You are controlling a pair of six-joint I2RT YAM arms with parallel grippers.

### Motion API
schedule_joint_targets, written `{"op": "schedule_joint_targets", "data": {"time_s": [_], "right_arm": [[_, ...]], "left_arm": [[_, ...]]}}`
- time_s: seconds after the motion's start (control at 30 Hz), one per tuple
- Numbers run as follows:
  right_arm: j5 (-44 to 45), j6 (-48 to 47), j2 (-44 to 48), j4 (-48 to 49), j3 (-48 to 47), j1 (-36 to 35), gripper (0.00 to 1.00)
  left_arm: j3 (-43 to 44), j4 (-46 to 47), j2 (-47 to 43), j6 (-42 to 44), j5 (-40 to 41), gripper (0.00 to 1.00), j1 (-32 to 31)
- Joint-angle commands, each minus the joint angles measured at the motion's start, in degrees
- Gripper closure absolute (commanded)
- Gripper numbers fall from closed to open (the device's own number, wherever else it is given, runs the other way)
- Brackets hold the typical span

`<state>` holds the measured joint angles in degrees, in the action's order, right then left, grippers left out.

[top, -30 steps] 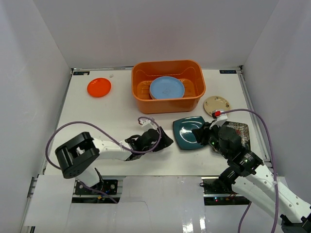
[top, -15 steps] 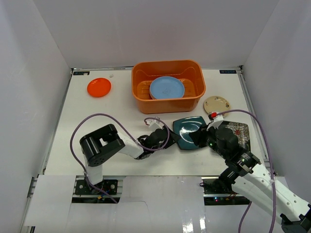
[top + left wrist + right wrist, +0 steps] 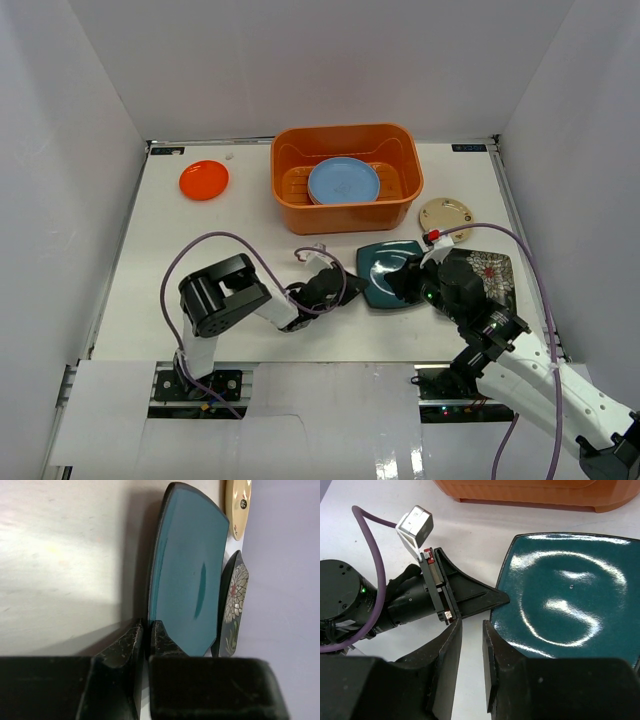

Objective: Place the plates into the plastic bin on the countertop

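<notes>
A square teal plate (image 3: 392,266) lies on the white countertop (image 3: 200,260) in front of the orange plastic bin (image 3: 345,214). My left gripper (image 3: 146,630) is shut on this plate's left rim, one finger under it and one on top. My right gripper (image 3: 471,625) hovers over the plate's near-left corner, its jaws open by a narrow gap with only bare countertop between them. A light blue plate (image 3: 343,182) lies in the bin. An orange-red plate (image 3: 204,180) sits at the far left. A small beige patterned plate (image 3: 445,216) and a black flowered square plate (image 3: 492,272) lie to the right.
The two grippers are very close together at the teal plate's left edge, and the left gripper (image 3: 501,598) fills the left of the right wrist view. The black plate (image 3: 232,600) sits just right of the teal one. White walls enclose the table.
My left gripper slid right to the teal plate's left rim and closed on it. The right gripper drifted slightly left over the plate, its jaws unchanged.
</notes>
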<state>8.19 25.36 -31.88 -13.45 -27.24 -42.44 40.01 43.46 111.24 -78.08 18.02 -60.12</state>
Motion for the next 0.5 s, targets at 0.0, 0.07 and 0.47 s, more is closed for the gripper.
{"op": "schedule_joint_targets", "data": {"time_s": [0.0,0.07,0.47], "right_arm": [[-0.2,0.6,0.1,2.6,0.3,0.1,0.71],[-0.7,0.6,0.0,2.7,0.5,0.1,0.69],[-12.4,0.6,-4.9,4.5,-0.9,1.1,0.07]], "left_arm": [[-5.5,-3.6,-3.2,1.9,2.3,1.00,0.2],[-9.7,-3.5,-8.0,2.3,2.6,1.00,0.2],[-28.6,-8.1,-53.9,5.3,-1.0,1.00,0.9]]}}
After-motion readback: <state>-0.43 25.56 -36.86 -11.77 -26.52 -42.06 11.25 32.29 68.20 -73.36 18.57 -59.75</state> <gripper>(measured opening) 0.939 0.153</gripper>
